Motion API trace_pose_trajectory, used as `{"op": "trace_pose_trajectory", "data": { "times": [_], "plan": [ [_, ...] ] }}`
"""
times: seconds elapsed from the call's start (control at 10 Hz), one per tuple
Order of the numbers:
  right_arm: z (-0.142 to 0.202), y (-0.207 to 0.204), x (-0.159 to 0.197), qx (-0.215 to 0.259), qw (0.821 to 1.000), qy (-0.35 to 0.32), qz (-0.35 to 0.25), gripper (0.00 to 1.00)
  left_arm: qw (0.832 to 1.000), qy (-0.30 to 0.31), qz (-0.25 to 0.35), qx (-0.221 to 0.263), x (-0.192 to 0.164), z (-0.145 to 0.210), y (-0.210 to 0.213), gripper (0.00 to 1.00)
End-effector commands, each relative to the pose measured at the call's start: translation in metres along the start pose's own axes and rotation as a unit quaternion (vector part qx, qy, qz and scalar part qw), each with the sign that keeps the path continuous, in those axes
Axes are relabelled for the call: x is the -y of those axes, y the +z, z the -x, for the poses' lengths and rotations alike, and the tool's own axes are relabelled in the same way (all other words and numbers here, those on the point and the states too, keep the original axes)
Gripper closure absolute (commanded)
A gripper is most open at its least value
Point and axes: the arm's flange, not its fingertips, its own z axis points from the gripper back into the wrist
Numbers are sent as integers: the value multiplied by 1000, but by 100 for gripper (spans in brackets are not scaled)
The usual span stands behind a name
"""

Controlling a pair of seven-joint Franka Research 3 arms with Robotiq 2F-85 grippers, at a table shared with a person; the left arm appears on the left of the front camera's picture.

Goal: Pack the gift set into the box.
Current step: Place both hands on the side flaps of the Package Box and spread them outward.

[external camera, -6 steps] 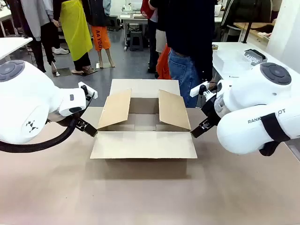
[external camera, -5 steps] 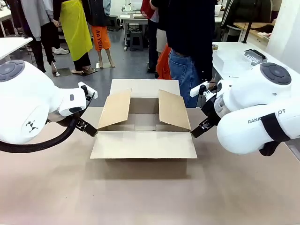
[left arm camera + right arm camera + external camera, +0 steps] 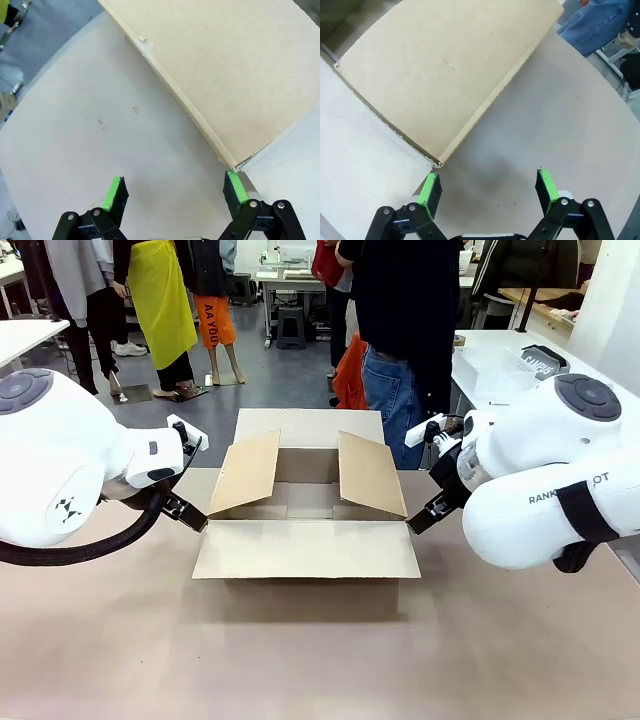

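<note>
The brown cardboard box (image 3: 305,502) stands open in the middle of the table, its side flaps raised and its near flap lying flat toward me. My left gripper (image 3: 192,516) hovers open just off the box's left near corner. In the left wrist view the left gripper (image 3: 174,192) has one green pad beside the corner of the flap (image 3: 225,75). My right gripper (image 3: 420,521) is open at the box's right near corner, and the right wrist view shows the right gripper (image 3: 488,189) with nothing between its fingers, next to the flap (image 3: 445,75). The gift set is out of view.
A person (image 3: 405,310) in dark top and jeans stands just behind the box at the far edge. A white side table (image 3: 480,345) at the back right carries a pale plastic container (image 3: 495,372). Bare tabletop (image 3: 300,660) stretches in front of the box.
The person behind the box has shifted slightly to the right. Both arms and the box have stayed still.
</note>
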Motion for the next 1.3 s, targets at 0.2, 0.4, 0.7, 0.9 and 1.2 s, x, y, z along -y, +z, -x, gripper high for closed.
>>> {"op": "trace_pose_trajectory", "data": {
  "times": [0.2, 0.4, 0.7, 0.9, 1.2],
  "plan": [
    [0, 0, 0, 0, 1000, 0, 0, 0, 1000, 0, 0, 0, 0, 0, 0, 0],
    [0, 0, 0, 0, 1000, 0, 0, 0, 1000, 0, 0, 0, 0, 0, 0, 0],
    [5, 69, 20, 27, 999, 32, -2, 0, 1000, -22, 6, -11, -1, 23, 64, 0],
    [20, 130, 48, 36, 999, 9, -32, 0, 998, 32, 54, 26, -15, 49, 145, 0],
    [79, 197, 123, 101, 949, -211, -209, 0, 936, 175, 251, 172, -89, 105, 218, 0]
  ]
}}
